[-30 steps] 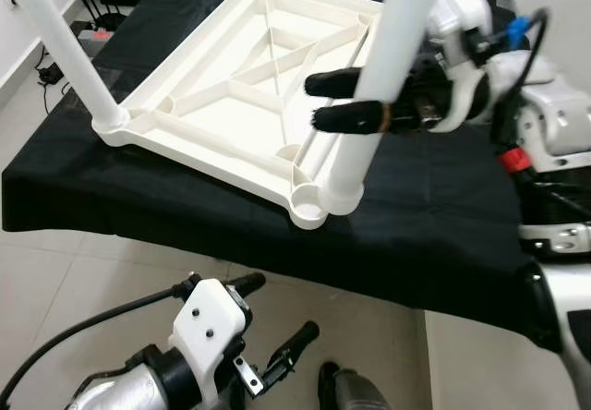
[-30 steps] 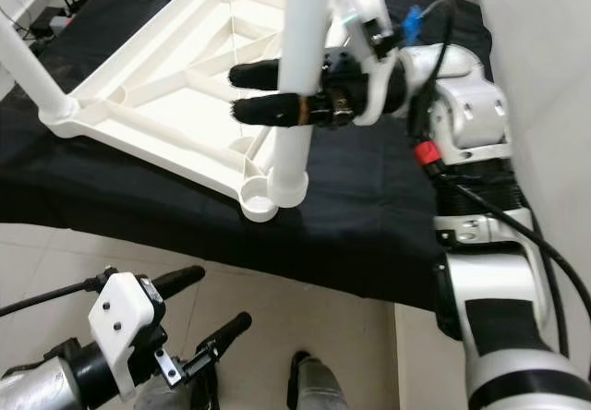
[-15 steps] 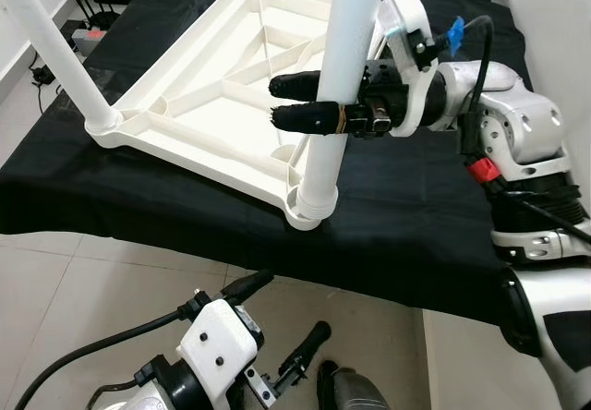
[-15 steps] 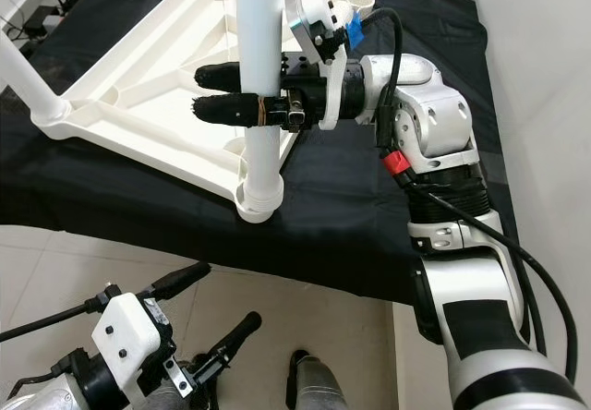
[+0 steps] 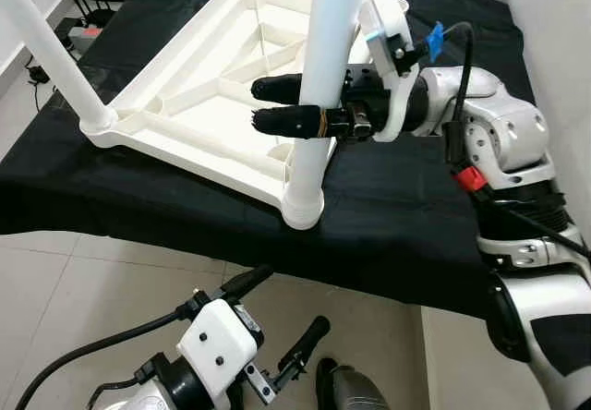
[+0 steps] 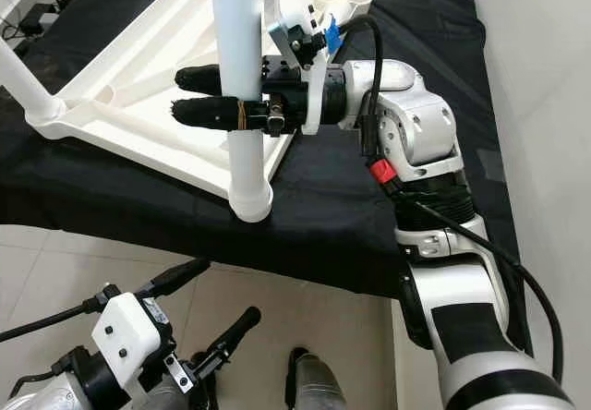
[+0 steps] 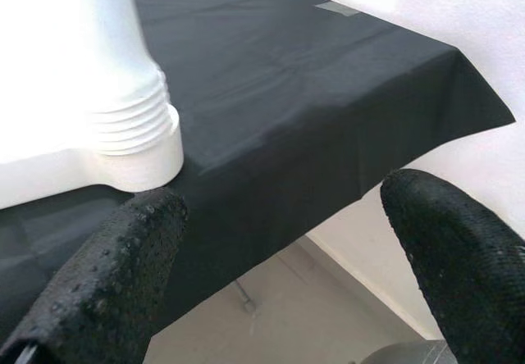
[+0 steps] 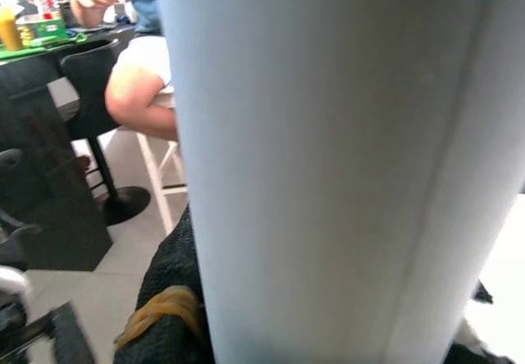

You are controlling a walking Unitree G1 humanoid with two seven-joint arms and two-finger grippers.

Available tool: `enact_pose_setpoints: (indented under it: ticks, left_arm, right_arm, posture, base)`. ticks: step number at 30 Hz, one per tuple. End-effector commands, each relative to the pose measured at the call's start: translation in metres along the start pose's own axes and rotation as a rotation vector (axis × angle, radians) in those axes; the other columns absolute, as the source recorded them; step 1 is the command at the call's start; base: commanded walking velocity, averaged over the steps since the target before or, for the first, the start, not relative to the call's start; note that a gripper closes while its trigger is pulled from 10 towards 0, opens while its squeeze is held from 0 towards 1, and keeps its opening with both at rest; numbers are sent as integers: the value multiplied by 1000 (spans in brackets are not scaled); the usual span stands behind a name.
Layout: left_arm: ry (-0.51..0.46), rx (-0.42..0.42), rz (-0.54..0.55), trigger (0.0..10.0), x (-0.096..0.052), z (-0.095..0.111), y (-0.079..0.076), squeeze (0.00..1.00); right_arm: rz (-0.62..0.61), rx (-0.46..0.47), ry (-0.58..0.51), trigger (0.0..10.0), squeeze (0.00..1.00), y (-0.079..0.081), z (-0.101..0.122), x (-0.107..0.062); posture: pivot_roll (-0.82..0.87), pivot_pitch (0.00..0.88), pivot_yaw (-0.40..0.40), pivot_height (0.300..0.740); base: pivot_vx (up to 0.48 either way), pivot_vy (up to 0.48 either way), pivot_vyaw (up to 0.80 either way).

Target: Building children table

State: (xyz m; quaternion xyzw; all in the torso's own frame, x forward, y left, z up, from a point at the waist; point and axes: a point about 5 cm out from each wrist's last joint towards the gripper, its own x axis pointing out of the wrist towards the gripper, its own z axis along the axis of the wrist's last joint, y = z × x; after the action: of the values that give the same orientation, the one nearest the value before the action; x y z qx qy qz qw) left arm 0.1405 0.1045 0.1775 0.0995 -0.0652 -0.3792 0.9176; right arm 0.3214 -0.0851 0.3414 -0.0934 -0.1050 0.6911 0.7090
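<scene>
The white plastic tabletop [image 5: 222, 96] lies upside down on the counter [image 5: 416, 216], which is covered with a black cloth, so its ribbed underside faces up. 2 white legs stand out of it: the near leg [image 5: 319, 87] rises from the corner socket [image 5: 303, 209] closest to the counter's front edge, and a far leg [image 5: 51, 54] stands in the corner on the robot's left, leaning outward.

The right hand [image 5: 291, 103] reaches in from the robot's right side at about mid height of the near leg. Its 2 black fingers [image 6: 199, 113] pass on either side of the white tube and their tips come out beyond it, over the tabletop — the hand is clamped on the near leg. In the right wrist view the pale tube [image 8: 344, 159] stands very close to the camera, and a yellow-brown band [image 8: 160, 308] shows on the dark finger beside it. Behind it there is a person [image 8: 139, 77] sitting on a stool.

The left hand [image 5: 277, 331] is held nearly level in front of the counter, a little above the height of its top, above the tiled floor [image 5: 83, 290]. Its fingers [image 7: 115, 278] are held apart with nothing between them. The left wrist view looks across at the threaded foot of the near leg at the cloth's edge
</scene>
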Motion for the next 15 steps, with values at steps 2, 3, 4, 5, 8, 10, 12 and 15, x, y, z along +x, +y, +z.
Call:
enact_pose_setpoints:
  ticks: [2,3,4,5,8,10,12,15]
  left_arm:
    - [12,-9,-11,10000,-1,-4,-4,0]
    - [12,-9,-11,10000,-1,-4,-4,0]
    - [10,-8,-11,10000,-1,-4,-4,0]
    - [9,-7,-11,10000,-1,-4,-4,0]
    - [6,-4,-11,10000,-1,-4,-4,0]
    - [5,-4,-11,10000,-1,-4,-4,0]
    - [5,-4,-12,10000,-1,-4,-4,0]
    - [5,-3,-13,10000,0,-4,-4,0]
  right_arm:
    - [-20,9,30,10000,0,-1,-10,4]
    - [-20,9,30,10000,0,-1,-10,4]
    - [-30,1,32,10000,0,-2,-9,5]
    - [-36,-2,34,10000,0,-2,-9,4]
    - [-47,-4,40,10000,0,-2,-9,4]
    - [-51,-4,42,10000,0,-1,-9,3]
    - [-53,-5,44,10000,0,-1,-10,3]
    - [-63,-7,50,10000,0,-1,-11,4]
  posture:
    - [-36,321,-57,740]
    - [-36,321,-57,740]
    - [-35,320,-57,740]
    - [-35,323,-58,740]
    - [-36,323,-57,740]
    - [-37,323,-56,740]
    - [-36,323,-56,740]
    - [-35,325,-56,740]
  base:
    - [0,0,0]
    - [0,0,0]
    - [0,0,0]
    - [0,0,0]
    - [0,0,0]
    - [0,0,0]
    - [0,0,0]
    - [0,0,0]
